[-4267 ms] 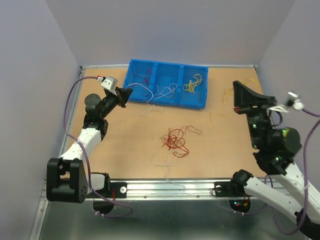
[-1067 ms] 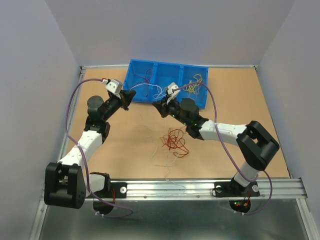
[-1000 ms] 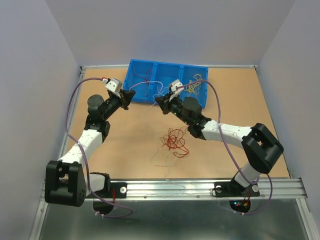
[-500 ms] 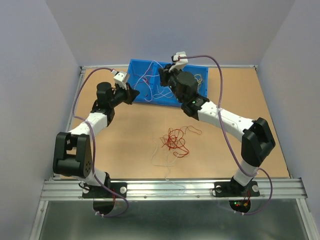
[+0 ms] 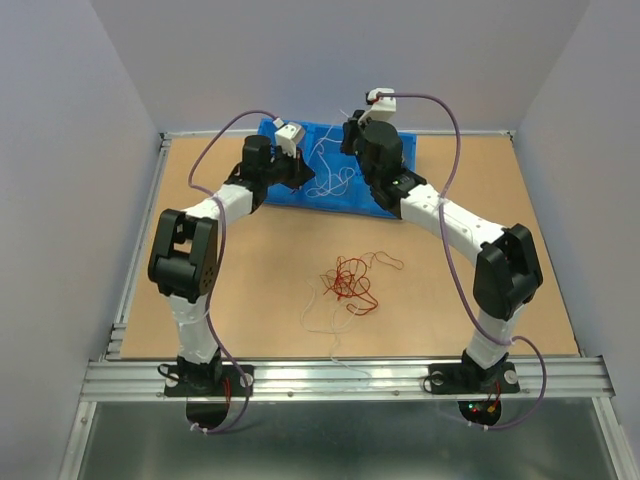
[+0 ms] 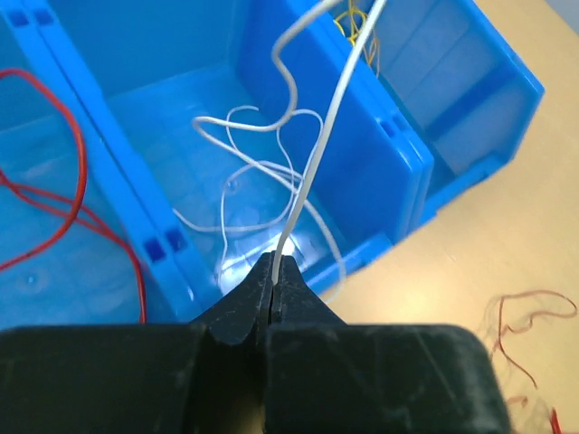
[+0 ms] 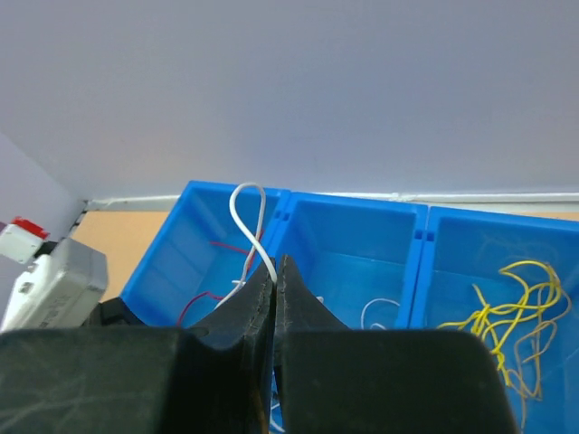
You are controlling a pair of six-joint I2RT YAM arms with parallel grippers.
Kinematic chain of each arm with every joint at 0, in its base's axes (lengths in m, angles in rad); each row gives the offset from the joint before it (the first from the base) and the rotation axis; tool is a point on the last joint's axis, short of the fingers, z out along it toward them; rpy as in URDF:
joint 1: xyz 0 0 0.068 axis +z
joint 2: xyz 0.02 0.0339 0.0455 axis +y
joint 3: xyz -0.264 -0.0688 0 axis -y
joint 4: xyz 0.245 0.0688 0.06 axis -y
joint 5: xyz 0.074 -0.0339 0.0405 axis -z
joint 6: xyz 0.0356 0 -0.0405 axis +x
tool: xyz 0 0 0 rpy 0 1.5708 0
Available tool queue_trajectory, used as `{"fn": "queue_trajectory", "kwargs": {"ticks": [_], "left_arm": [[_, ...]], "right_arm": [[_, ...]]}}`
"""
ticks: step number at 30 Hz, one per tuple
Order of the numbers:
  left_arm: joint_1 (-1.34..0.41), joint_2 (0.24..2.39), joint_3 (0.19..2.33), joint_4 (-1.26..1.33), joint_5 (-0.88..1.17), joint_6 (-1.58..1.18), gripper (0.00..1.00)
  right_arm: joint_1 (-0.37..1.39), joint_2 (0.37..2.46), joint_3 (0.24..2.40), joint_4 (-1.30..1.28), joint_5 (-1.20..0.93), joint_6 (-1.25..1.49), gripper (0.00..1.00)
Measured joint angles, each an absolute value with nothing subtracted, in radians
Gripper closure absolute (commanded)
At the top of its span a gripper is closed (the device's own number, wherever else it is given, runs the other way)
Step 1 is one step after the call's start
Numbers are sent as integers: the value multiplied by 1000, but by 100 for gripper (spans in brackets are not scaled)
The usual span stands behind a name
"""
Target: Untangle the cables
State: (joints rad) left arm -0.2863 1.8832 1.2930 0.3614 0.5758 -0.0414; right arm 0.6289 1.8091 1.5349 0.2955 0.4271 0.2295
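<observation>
Left gripper (image 6: 273, 271) and right gripper (image 7: 274, 267) each pinch 1 white cable (image 6: 317, 136), strung between them above the middle compartment of the blue bin (image 6: 389, 172).

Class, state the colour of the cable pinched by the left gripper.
The cable is white; it shows best in the left wrist view.
</observation>
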Motion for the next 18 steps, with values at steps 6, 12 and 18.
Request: {"fn": "queue_trajectory", "kwargs": {"ticks": [6,12,18], "left_arm": [[-325,2040,1510,249,522,-40,90],[-361,2149,1666,133,460,-15,57],[-400,2097,1600,128,385,27,45]], "right_arm": [[606,1831,1542,296,462,240,100],[601,1917,1549,288,483,241,100],[583,1942,1549,261,487,259,100]]}}
